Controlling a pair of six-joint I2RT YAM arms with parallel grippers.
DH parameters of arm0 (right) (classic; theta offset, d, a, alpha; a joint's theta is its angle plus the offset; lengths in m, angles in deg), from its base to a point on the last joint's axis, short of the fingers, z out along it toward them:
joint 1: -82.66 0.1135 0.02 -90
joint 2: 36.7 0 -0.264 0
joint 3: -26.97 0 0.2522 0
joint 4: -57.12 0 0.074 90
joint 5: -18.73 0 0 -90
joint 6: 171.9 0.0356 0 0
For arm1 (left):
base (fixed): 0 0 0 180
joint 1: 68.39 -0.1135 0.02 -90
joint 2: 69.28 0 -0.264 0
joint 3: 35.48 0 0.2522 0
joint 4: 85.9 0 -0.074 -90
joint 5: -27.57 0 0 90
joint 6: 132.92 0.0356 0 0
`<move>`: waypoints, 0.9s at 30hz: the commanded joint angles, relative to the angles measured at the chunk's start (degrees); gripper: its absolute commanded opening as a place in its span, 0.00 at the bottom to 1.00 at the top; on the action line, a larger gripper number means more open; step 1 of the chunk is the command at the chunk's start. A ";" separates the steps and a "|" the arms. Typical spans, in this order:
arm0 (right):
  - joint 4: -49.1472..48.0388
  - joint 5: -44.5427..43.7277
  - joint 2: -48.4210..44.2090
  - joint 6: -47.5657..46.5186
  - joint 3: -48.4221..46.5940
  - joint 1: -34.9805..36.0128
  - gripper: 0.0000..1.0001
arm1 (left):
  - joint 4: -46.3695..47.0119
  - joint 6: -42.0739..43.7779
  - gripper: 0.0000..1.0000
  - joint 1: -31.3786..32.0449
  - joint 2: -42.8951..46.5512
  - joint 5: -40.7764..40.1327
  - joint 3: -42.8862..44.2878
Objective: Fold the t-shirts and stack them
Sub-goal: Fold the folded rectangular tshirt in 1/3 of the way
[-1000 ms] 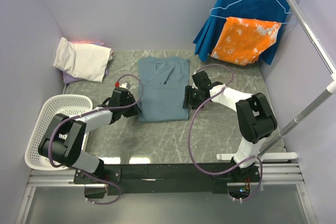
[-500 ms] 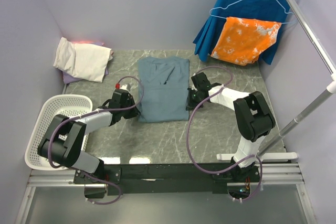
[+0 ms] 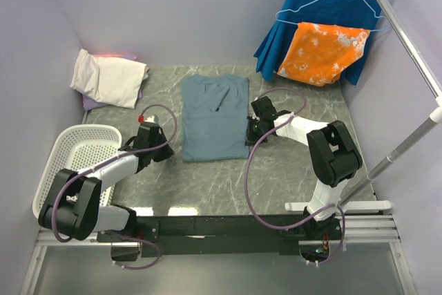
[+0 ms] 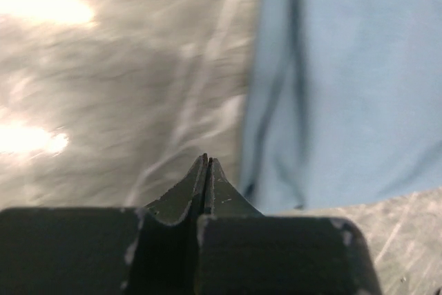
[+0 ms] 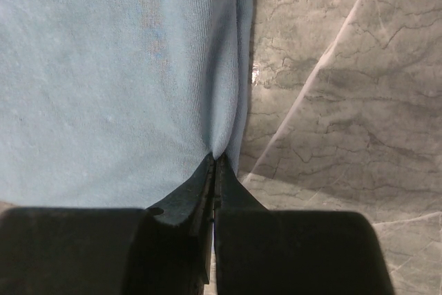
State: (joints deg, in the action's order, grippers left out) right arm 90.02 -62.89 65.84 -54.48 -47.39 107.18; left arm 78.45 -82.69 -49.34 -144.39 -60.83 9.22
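A blue-grey t-shirt [image 3: 214, 119] lies flat mid-table, narrowed into a long strip. My right gripper [image 3: 249, 133] is at its right edge; the right wrist view has that gripper [image 5: 215, 158] shut on a pinched fold of the shirt's hem [image 5: 224, 122]. Off the shirt's lower left corner my left gripper [image 3: 168, 153] is moving just above bare marble. Its jaws [image 4: 207, 161] are shut with nothing between them, and the shirt [image 4: 345, 81] lies just to their right. A folded cream-white t-shirt [image 3: 107, 77] sits at the back left on a lavender one [image 3: 90, 103].
A white plastic basket [image 3: 72, 170] stands at the near left edge. At the back right, a royal-blue pleated garment [image 3: 314, 5] and an orange-and-white cloth [image 3: 321, 52] hang from a rail [image 3: 404, 39]. The rail's stand foot [image 3: 338, 205] rests at the near right.
The left gripper has shut and drawn back leftward off the shirt's left edge, holding nothing. The right gripper has shut on the shirt's right edge.
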 commanded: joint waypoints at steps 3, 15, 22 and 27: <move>0.64 -1.88 -0.85 -0.87 1.54 0.19 0.00 | -1.19 -0.49 0.01 -2.00 1.90 1.11 -1.06; 1.61 -0.65 1.70 -1.84 -0.92 0.18 0.02 | 5.76 4.61 0.71 -1.82 -3.28 11.22 4.74; 1.78 -0.65 2.84 -2.11 -1.36 0.18 0.02 | 6.81 4.52 0.52 -0.33 -7.15 11.84 6.33; 1.87 -0.82 3.19 -2.28 -1.54 0.27 0.02 | 6.55 4.09 0.43 1.60 -8.38 10.17 6.59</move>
State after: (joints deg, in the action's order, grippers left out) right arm 90.19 -61.82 66.80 -55.42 -48.39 107.18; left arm 83.08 -79.21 -49.12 -152.17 -50.40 13.66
